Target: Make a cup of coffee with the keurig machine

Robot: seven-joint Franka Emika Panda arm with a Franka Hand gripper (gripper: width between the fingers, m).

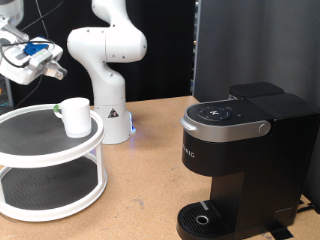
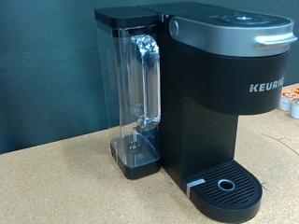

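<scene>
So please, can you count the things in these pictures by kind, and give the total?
White mug, on the top tier of the stand: 1
Black coffee machine: 1
White two-tier round stand: 1
Robot claw, up at the exterior view's top left: 1
Coffee pods beside the machine, partly cut off: at least 2
Total: at least 6

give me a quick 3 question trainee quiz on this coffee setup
1. True or false: the cup sits on the drip tray.
2. Where does the cup stand? A) top tier of the white rack B) on the keurig C) in the gripper
3. Fill in: the keurig's lid is ____.

Key: 1 false; 2 A; 3 closed
</scene>
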